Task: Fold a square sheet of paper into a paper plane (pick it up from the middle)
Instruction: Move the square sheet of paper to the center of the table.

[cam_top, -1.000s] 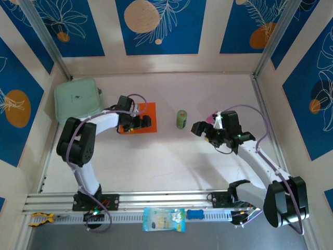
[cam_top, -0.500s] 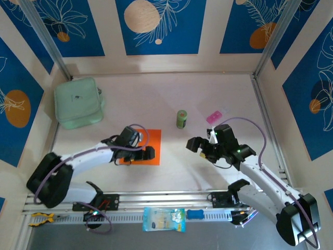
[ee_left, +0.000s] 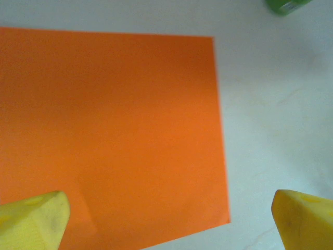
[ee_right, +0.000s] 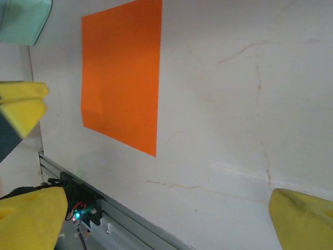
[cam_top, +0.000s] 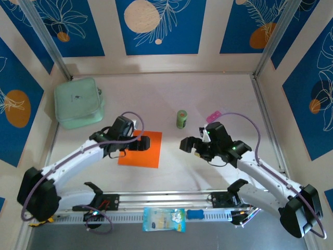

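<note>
Top view, square sheet of paper (cam_top: 141, 153): lay flat and unfolded on the table (cam_top: 208, 94), close in front of the two arms.
Top view, left gripper (cam_top: 144, 142): hung over the sheet, not pinching it.
Top view, right gripper (cam_top: 185, 145): waited just to the right of the sheet, not touching it.
Top view, other things: green can (cam_top: 181, 119), pink packet (cam_top: 214, 115) and mint-green pouch (cam_top: 78, 102) sat farther back, away from the sheet.
Left wrist view, fingertips (ee_left: 32, 219): spread wide apart with nothing between them; looked down on the flat sheet, with its right edge and near corner in sight.
Right wrist view, fingertips (ee_right: 31, 216): spread wide apart too, holding nothing; saw the sheet a little way ahead, with bare table in between.
Just changed: sheet slid toward the arms' side of the table, then let go of.
Meaning for the task: probably put where both arms could reach; no fold made yet, and the pick-up from the middle not yet done.
Different from a second ago: back then, sat level with the can under the left gripper; lay well below the can now. Right gripper had also come nearer to the sheet.
</note>
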{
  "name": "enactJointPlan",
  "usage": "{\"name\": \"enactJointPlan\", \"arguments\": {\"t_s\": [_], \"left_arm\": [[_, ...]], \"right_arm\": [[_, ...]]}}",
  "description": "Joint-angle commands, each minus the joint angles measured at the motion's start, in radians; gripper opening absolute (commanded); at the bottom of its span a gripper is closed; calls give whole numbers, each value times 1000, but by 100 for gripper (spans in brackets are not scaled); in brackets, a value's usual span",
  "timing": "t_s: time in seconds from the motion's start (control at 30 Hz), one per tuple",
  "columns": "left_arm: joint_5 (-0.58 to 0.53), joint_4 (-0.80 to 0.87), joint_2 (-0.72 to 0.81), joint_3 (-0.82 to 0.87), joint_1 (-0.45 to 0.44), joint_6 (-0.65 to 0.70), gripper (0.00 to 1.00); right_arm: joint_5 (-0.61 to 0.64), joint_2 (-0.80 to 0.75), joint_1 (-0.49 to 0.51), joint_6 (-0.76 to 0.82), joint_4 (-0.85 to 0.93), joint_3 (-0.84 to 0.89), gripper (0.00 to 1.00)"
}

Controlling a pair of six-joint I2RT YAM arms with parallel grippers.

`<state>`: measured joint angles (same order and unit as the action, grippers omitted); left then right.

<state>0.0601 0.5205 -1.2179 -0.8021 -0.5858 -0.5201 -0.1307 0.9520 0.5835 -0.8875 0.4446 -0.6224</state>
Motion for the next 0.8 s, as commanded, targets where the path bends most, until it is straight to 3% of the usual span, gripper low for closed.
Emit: {"name": "enactJointPlan", "arguments": {"t_s": [0.0, 0.13, 0.43, 0.77], "left_arm": [[27, 123, -143, -79, 36, 73, 96], [8, 172, -260, -141, 35, 88, 92], [26, 140, -351, -115, 18, 26, 90], [14, 67, -361, -45, -113, -173, 89]], "right_arm": [[37, 44, 36, 12, 2, -41, 100], [62, 83, 69, -3, -13, -52, 100], [102, 116, 89, -22, -9, -53, 99], [266, 74, 79, -30, 155, -100, 99]]}}
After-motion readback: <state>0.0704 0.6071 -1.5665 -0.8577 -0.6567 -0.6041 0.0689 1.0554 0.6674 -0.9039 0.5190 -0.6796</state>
